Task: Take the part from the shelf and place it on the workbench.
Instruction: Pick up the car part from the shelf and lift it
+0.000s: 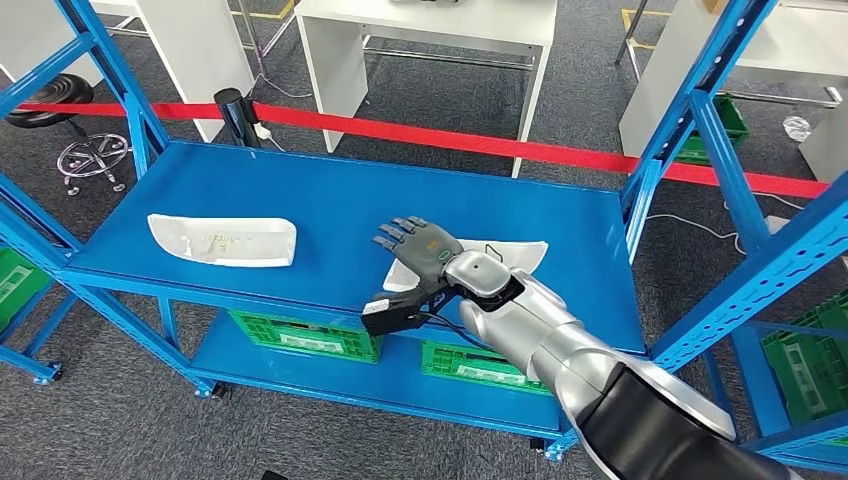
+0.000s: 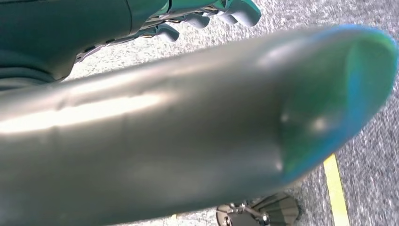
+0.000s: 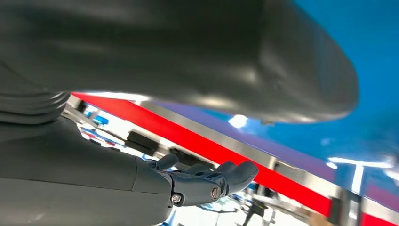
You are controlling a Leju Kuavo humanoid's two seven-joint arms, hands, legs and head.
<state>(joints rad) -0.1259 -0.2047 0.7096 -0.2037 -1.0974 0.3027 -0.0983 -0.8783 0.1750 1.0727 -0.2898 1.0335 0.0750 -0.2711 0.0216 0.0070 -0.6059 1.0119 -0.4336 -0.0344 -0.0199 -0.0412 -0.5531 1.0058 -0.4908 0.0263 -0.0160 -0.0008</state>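
White moulded plastic part [image 1: 222, 241] lies on left of blue metal shelf [image 1: 330, 200] top deck. Second white plastic part [image 1: 515, 253] lies right of it, well apart, near the front edge. Right robot hand [image 1: 420, 250] rests over second part's left end, fingers spread. Green plastic crates [image 1: 305, 335] sit on lower deck beneath. Red barrier tape [image 1: 480, 142] runs behind the shelf; white desk [image 1: 430, 30] stands behind the tape. Left robot hand [image 2: 207, 14] hangs above carpet floor [image 2: 371, 141].

Blue shelf [image 1: 330, 205], two white parts [image 1: 222, 241]
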